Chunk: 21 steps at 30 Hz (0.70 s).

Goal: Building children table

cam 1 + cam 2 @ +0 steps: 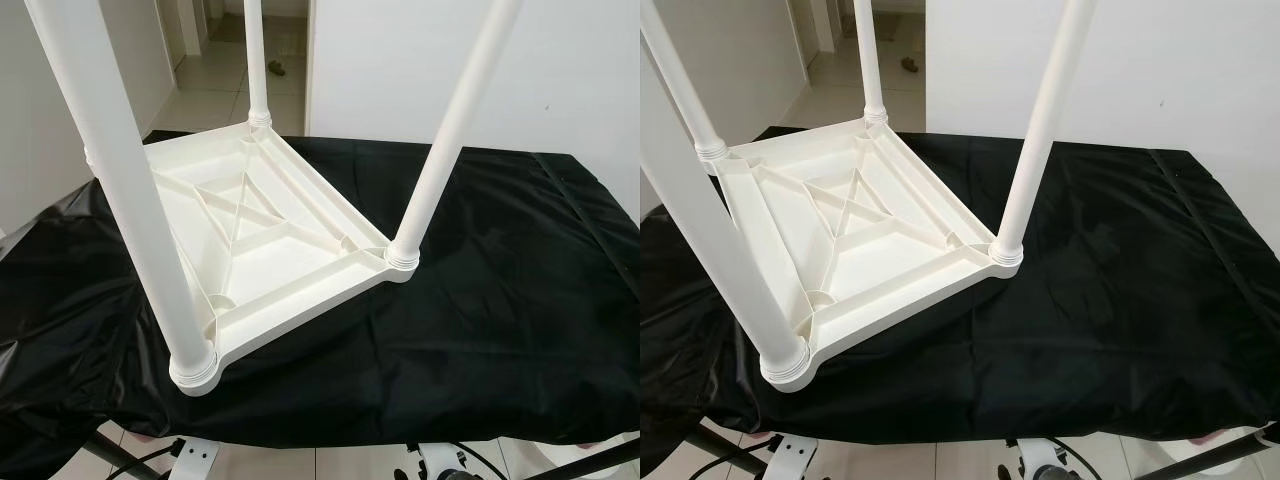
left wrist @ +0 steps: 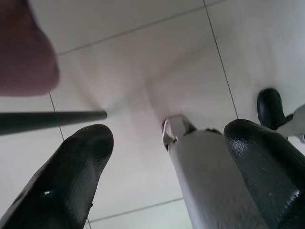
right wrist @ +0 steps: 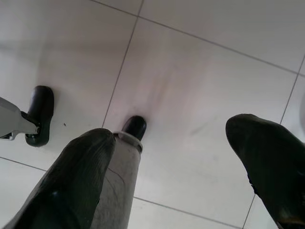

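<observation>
Fingers of the left gripper (image 2: 167, 171) and right gripper (image 3: 176, 171) hang spread and empty over floor tiles while the upturned white children's table (image 1: 262, 240), four legs seated, lies left of centre on the black-draped counter (image 1: 500, 290), likely needing a two-sided lift to flip.

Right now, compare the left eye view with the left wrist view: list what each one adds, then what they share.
Left eye view alone: the white table lying upside down on a black cloth, with its legs standing up from the corners.
Left wrist view alone: the left claw, open and empty, pointing down, with a thin black rod and a grey strut beside it.
Shared: the pale tiled floor, which lies beyond the table in the eye view and under the claw in the wrist view.
</observation>
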{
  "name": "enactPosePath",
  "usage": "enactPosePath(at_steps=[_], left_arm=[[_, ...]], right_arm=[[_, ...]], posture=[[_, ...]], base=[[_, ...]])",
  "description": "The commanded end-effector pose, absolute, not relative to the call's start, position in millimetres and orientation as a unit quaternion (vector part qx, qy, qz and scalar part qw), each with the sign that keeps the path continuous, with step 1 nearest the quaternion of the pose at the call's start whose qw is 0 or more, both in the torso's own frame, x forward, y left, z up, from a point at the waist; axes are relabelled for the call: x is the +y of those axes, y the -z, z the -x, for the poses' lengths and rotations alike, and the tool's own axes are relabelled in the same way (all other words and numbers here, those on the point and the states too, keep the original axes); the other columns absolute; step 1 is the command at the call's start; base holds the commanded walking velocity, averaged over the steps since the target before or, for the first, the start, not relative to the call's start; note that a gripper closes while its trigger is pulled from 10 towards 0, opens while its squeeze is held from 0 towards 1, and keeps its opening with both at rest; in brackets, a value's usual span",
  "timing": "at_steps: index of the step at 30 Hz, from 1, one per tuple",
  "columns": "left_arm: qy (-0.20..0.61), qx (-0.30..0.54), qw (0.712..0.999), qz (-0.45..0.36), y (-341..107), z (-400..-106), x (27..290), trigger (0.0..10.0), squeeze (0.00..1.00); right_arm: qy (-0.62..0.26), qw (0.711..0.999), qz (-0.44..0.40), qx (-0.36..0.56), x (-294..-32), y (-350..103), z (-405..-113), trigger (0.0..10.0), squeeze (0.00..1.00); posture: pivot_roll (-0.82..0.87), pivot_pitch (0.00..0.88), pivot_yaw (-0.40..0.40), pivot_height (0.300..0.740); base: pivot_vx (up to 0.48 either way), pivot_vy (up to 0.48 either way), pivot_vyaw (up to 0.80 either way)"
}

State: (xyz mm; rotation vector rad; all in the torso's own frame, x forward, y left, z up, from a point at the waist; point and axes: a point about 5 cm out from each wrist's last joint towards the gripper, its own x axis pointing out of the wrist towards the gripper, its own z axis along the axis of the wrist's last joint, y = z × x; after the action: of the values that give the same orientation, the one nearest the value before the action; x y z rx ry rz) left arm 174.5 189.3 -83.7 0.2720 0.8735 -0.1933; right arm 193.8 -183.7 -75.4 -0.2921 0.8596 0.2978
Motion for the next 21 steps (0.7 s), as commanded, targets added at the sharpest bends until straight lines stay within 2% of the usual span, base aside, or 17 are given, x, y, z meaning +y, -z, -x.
enactPosePath(at_steps=[1, 8, 15, 21], left_arm=[[0.101, 0.42, 0.892, -0.133, 84.5, -173.1, 186.5, 10.0, 0.0], [0.075, 0.42, 0.896, -0.126, 83.9, -172.7, 192.5, 10.0, 0.0], [0.076, 0.412, 0.899, -0.128, 82.2, -174.6, 194.8, 10.0, 0.0], [0.085, 0.405, 0.901, -0.13, 81.7, -175.1, 191.9, 10.0, 0.0]], right_arm=[[-0.16, 0.886, 0.147, 0.409, -179.8, 74.9, -195.0, 10.0, 0.0], [-0.271, 0.872, 0.167, 0.371, -147.1, 69.5, -203.1, 10.0, 0.0], [-0.325, 0.86, 0.177, 0.352, -132.3, 65.9, -206.4, 10.0, 0.0], [-0.402, 0.834, 0.162, 0.341, -114.5, 66.7, -196.4, 10.0, 0.0]], posture=[[0.11, 0.0, -0.058, 0.74], [0.13, 0.009, -0.069, 0.74], [0.15, 0.02, -0.069, 0.74], [0.15, 0.031, -0.06, 0.74]], base=[[0.0, 0.0, 0.0], [0.0, 0.0, 0.0], [0.0, 0.0, 0.0], [0.0, 0.0, 0.0]])
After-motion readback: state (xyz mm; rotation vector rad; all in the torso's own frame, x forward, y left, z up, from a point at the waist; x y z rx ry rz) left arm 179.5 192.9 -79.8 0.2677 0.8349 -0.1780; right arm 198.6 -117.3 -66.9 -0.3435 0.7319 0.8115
